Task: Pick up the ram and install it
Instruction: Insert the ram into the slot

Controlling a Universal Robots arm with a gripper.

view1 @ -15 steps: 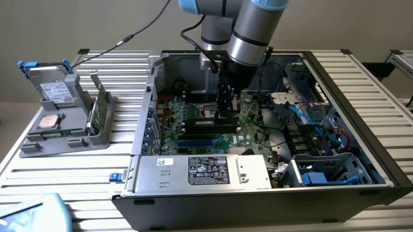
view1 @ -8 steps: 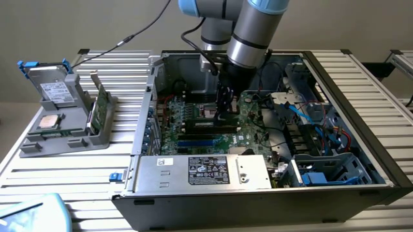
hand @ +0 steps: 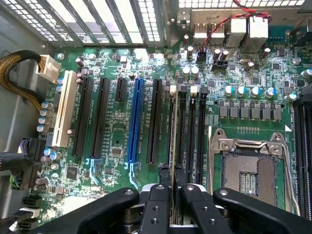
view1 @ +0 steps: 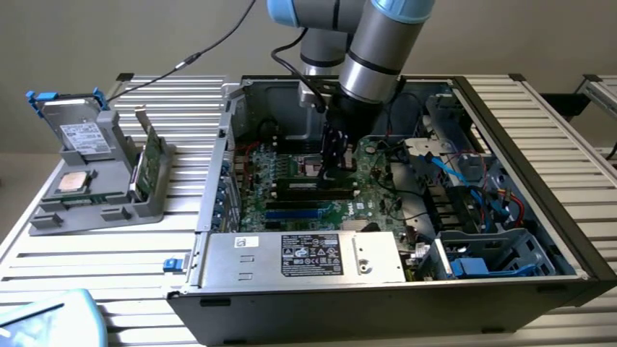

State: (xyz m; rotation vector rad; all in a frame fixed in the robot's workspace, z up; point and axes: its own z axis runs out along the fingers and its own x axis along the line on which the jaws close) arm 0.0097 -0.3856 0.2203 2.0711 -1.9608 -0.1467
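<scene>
Case (view1: 386, 307) is open with the arm reaching down inside. The gripper (view1: 333, 170) is low over the motherboard (hand: 107, 63).
Tray (view1: 97, 213) sits outside the case, well apart from the jaws. A green stick (view1: 149, 166) stands in it; looks like a spare.
CPU socket (hand: 246, 168) is open and empty, off to one side of the jaws, beyond the slots.
Black memory slots (hand: 187, 131) are just beside the jaw line, running straight out ahead of it. Blue slot (hand: 135, 122) is on the other side, further off.
Gripper (hand: 172, 178): jaws nearly together, clamped on a thin edge-on strip; I read it as the ram (hand: 171, 131).
Key relation: the ram's long axis is parallel to the slots, right at the nearest one. Can't tell if it's over the groove or a hair off.
Nothing is in the way. The slot latches are too small to read.
</scene>
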